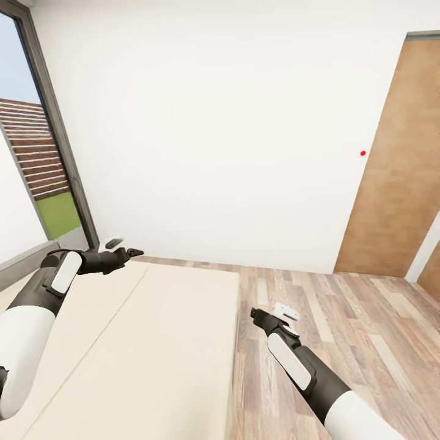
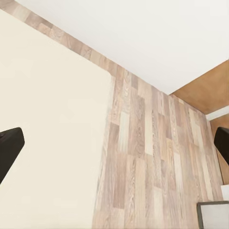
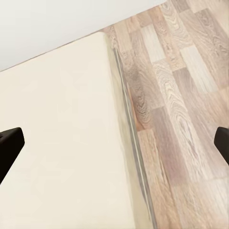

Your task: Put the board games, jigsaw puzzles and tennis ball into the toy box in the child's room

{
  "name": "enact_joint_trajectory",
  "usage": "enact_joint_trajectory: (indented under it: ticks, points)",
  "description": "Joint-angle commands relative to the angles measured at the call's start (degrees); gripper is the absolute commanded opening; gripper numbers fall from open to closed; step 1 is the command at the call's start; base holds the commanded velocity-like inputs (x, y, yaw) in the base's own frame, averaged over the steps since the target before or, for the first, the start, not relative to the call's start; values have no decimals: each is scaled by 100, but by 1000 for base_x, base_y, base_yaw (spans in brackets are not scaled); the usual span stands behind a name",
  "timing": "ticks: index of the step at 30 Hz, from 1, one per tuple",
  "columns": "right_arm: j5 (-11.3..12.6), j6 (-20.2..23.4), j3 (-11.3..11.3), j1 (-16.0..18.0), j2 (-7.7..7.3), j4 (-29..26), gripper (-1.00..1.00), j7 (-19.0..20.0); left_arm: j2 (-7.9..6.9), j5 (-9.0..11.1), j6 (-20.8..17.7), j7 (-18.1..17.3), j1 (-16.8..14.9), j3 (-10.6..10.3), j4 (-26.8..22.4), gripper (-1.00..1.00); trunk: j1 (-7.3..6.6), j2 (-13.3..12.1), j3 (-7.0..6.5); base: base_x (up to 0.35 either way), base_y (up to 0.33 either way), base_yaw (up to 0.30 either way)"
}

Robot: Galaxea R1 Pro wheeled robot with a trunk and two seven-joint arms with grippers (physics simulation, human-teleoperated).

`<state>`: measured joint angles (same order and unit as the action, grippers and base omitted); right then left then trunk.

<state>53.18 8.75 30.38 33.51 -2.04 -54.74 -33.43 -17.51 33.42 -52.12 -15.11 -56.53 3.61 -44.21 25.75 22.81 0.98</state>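
Observation:
The bed [image 1: 153, 342] lies low at the left, its beige two-part mattress bare where it shows. My left gripper [image 1: 135, 251] hovers open over the bed's far left corner, nothing between its fingers. My right gripper [image 1: 255, 314] hangs open over the floor just past the bed's right edge. In the left wrist view the dark fingertips [image 2: 9, 148] stand wide apart above the mattress [image 2: 47, 143] and floor. The right wrist view looks down on the mattress edge [image 3: 62, 133], fingertips [image 3: 9, 145] spread. The board games, jigsaw puzzles, tennis ball, toy box and table are out of view.
Wood-plank floor [image 1: 342, 330] stretches right of the bed to a brown wooden door [image 1: 397, 165]. A white wall [image 1: 214, 134] with a small red dot [image 1: 363, 153] stands ahead. A tall dark-framed window [image 1: 36, 159] is at the left. A grey-framed object [image 2: 213, 215] sits on the floor.

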Motion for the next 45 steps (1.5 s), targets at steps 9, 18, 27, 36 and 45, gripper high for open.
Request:
enact_joint_trajectory:
  ticks: [9, 18, 27, 36, 45]
  points:
    - [17, 22, 20, 7, -6, -10, 100, -40, 2, -37, -27, -44, -5, 17, 0, 100, 4, 11, -10, 0, 164, -63]
    - [17, 22, 26, 7, -6, -10, 100, -39, 2, -38, -27, -43, -4, 17, 0, 100, 4, 11, -49, 0, 40, -127]
    - [17, 22, 37, 7, -6, -10, 100, -37, 2, -38, -27, -42, -5, 17, 0, 100, 4, 11, -55, 0, 31, -19]
    - [17, 22, 30, 7, -6, -10, 100, -41, 2, -38, -27, -41, -5, 17, 0, 100, 4, 11, -94, 0, 216, -142]
    - [17, 22, 35, 7, -6, -10, 100, -41, 2, -40, -27, -44, -5, 17, 0, 100, 4, 11, -112, 0, 78, -64]
